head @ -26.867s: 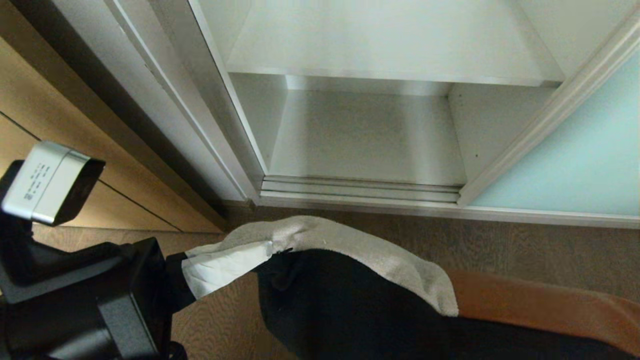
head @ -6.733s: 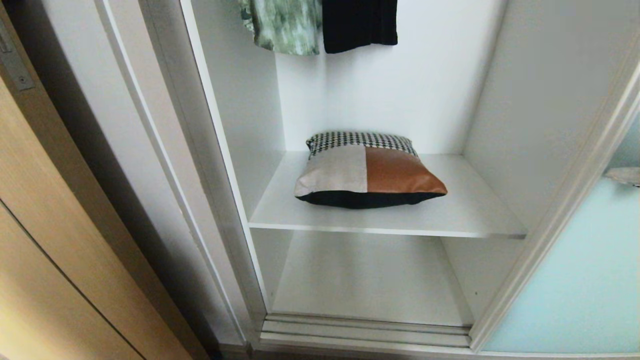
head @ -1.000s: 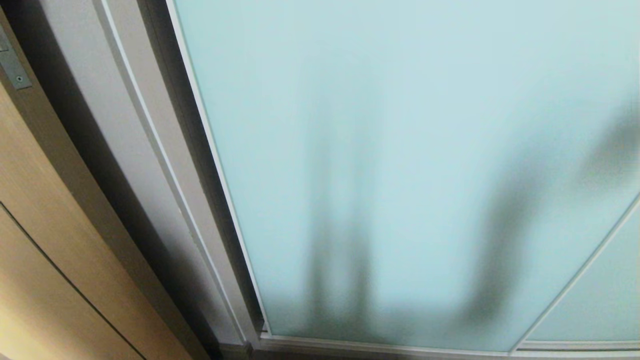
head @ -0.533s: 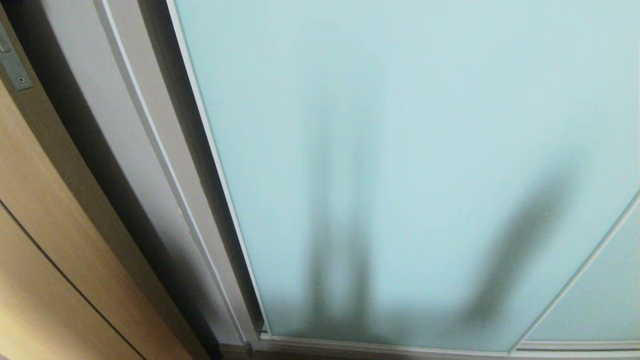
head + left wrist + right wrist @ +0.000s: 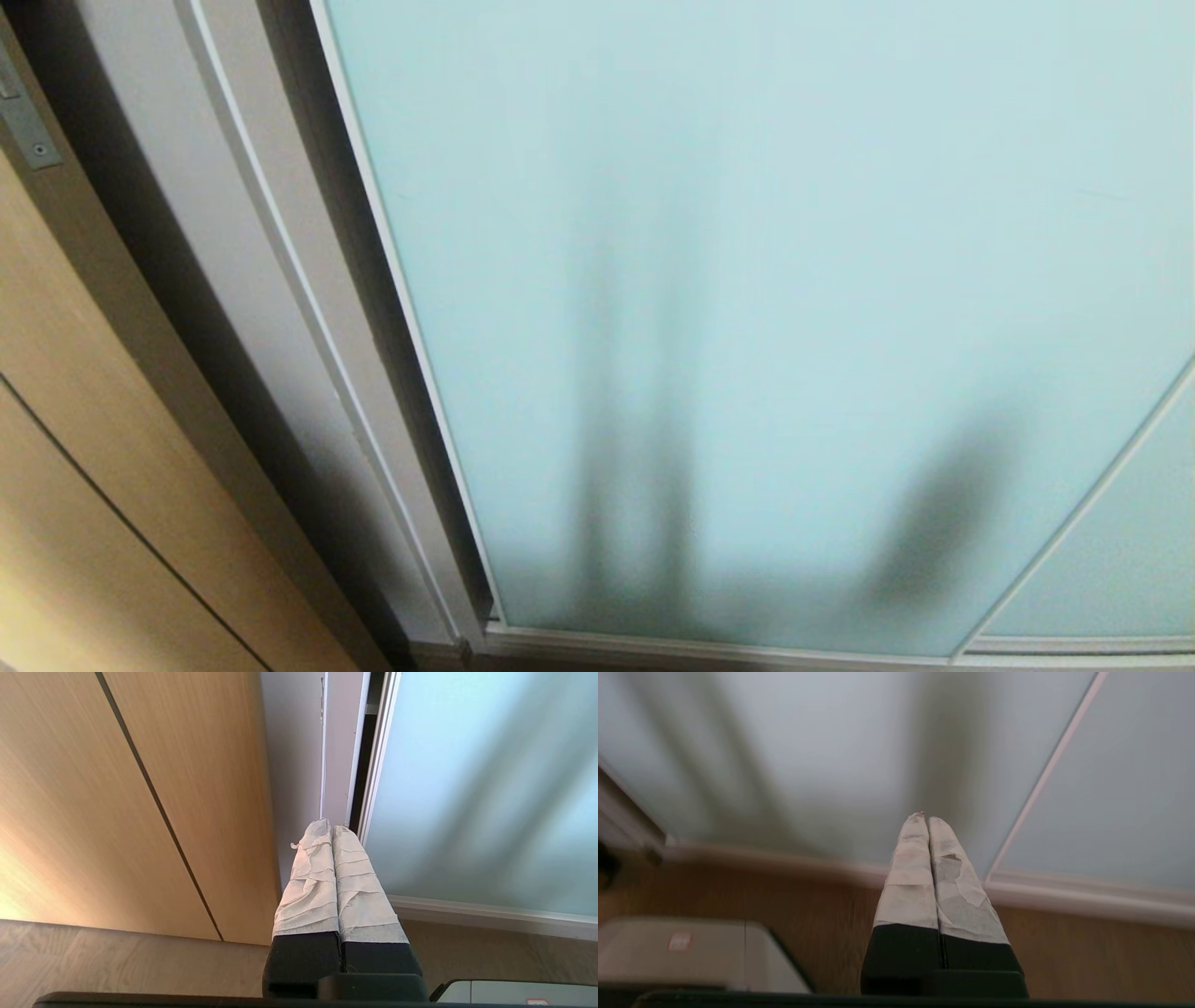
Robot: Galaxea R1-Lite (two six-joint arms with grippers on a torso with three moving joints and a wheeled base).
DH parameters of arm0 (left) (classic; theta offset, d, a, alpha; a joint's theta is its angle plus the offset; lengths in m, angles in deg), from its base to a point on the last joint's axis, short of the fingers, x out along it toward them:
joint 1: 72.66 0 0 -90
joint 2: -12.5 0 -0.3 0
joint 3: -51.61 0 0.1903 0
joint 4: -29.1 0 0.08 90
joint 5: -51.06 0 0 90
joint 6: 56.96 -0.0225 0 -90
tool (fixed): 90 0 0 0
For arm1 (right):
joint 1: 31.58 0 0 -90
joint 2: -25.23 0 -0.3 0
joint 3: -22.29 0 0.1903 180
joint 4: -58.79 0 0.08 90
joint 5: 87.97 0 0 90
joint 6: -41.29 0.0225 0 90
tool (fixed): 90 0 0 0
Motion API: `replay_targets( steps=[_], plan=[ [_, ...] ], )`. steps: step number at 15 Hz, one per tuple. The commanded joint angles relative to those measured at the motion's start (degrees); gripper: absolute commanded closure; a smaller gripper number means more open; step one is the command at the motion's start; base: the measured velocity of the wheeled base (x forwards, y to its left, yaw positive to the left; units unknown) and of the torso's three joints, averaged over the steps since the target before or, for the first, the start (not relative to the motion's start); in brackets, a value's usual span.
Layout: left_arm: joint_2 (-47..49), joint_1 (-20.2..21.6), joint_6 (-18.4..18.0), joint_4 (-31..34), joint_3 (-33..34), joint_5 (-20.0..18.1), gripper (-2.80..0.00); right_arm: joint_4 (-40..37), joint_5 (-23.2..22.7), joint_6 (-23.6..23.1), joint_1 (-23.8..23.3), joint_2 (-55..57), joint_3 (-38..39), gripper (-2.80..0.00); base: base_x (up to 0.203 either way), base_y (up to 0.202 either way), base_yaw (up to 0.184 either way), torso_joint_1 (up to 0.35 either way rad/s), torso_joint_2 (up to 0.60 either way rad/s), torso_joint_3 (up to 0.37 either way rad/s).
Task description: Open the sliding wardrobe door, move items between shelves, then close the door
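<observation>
The sliding wardrobe door [image 5: 747, 280], frosted pale aqua glass in a slim white frame, fills the head view and stands pulled across against the left jamb. It also shows in the left wrist view [image 5: 490, 788] and the right wrist view [image 5: 822, 742]. The items and the shelves are hidden behind it. My left gripper [image 5: 331, 828] is shut and holds nothing, low by the floor before the door's left edge. My right gripper [image 5: 923, 819] is shut and holds nothing, low in front of the glass. Neither gripper shows in the head view.
A tan wooden door [image 5: 84, 448] with a metal latch plate [image 5: 23, 131] stands left of the wardrobe. A second glass panel [image 5: 1120, 569] overlaps at the lower right. Wood floor [image 5: 1087, 952] runs along the bottom frame rail [image 5: 490, 912].
The door was open 6.7 s ago with the cushion on the shelf; now it is closed. Over the last second the right arm's shadow on the glass has dropped lower and shrunk.
</observation>
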Motion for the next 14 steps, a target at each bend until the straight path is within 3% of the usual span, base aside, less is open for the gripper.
replay_targets(
  steps=[1, 3, 4, 9, 14],
  plan=[
    [0.1, 0.0, 0.0, 0.0, 0.0, 0.0, 0.00, 1.2, -0.2, 0.0, 0.1, -1.9, 2.3, 0.00, 0.000, 0.000, 0.000, 0.000, 0.00, 0.000],
    [0.1, 0.0, 0.0, 0.0, 0.0, 0.0, 0.00, 12.5, -0.9, -0.7, 0.1, -1.9, 6.1, 0.00, 0.000, 0.000, 0.000, 0.000, 0.00, 0.000],
    [0.1, 0.0, 0.0, 0.0, 0.0, 0.0, 0.00, 14.5, -1.0, -0.9, 0.1, -1.9, 6.5, 0.00, 0.000, 0.000, 0.000, 0.000, 0.00, 0.000],
    [0.1, 0.0, 0.0, 0.0, 0.0, 0.0, 0.00, 13.4, -0.6, 1.9, 0.1, -1.9, 6.9, 0.00, 0.000, 0.000, 0.000, 0.000, 0.00, 0.000],
    [0.1, 0.0, 0.0, 0.0, 0.0, 0.1, 0.00, 13.5, -0.5, 1.6, 0.1, -1.9, 6.9, 0.00, 0.000, 0.000, 0.000, 0.000, 0.00, 0.000]
  ],
)
